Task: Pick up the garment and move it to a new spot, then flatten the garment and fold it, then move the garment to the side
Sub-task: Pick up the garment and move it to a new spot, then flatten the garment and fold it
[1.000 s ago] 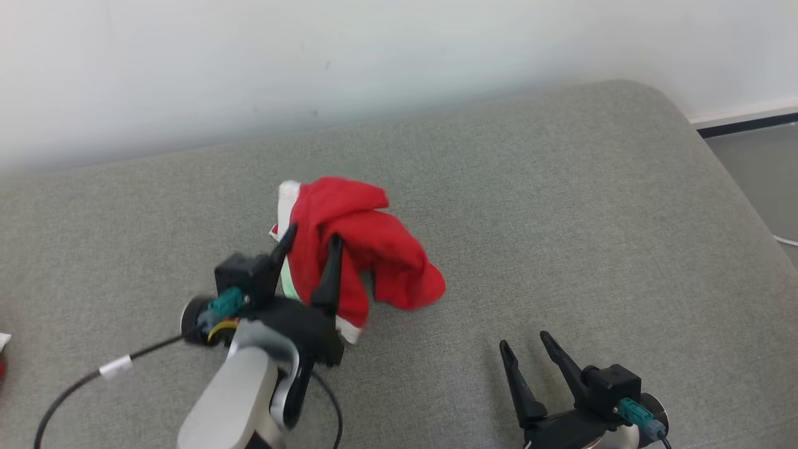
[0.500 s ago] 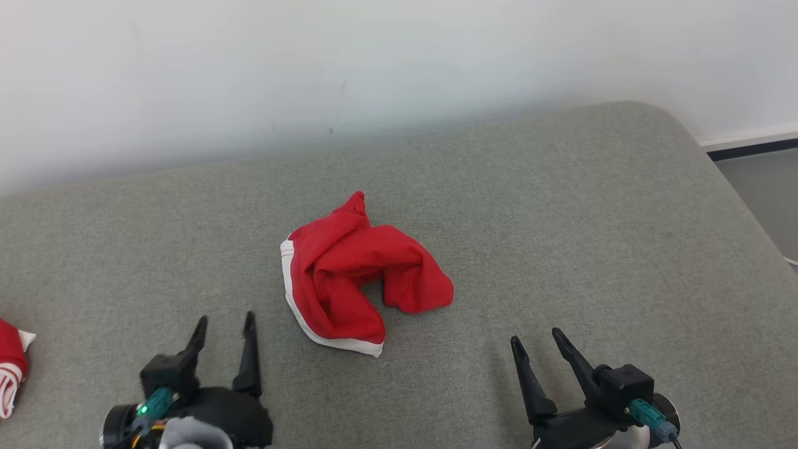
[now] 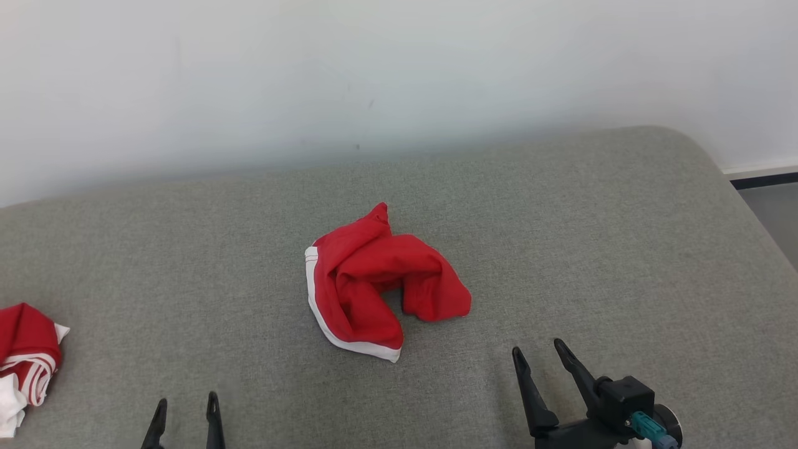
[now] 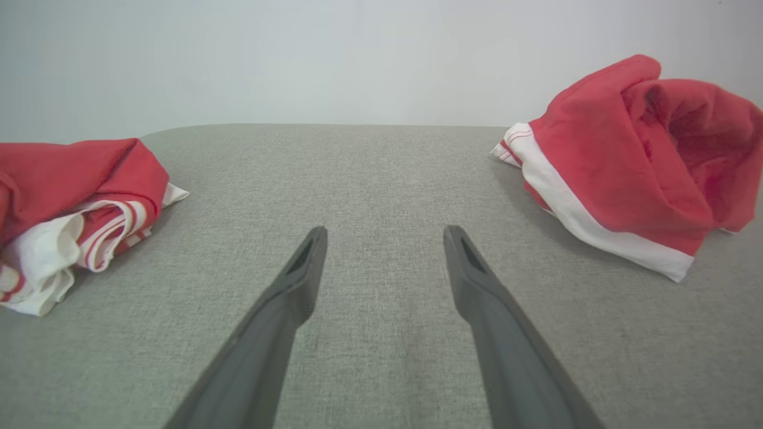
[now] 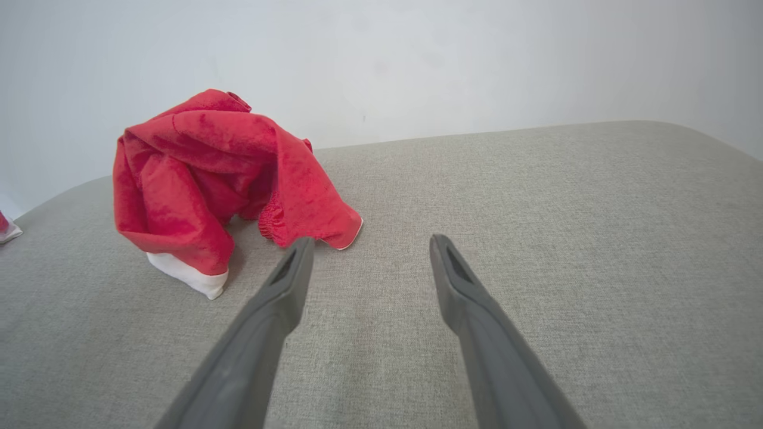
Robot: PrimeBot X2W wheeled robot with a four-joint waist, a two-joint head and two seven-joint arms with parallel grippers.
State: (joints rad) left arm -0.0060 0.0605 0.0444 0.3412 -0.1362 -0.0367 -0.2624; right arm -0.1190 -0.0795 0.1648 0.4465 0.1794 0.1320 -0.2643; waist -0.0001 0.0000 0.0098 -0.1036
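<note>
Moved: my left end effector (image 3: 187,400) has backed off the red garment (image 3: 374,284), now crumpled mid-cushion.
Grey cushion (image 3: 561,218): bears both cloths.
Red-and-white cloth (image 3: 25,355): far left edge.
My right end effector (image 3: 537,347): spread, empty.
My left end effector: spread, empty.

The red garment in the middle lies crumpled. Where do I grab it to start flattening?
Probably the white-trimmed hem of the red garment, at its near corner. It lies exposed along the heap's near-left edge, so the open left gripper can come in low from the near-left. The rest is bunched folds.
</note>
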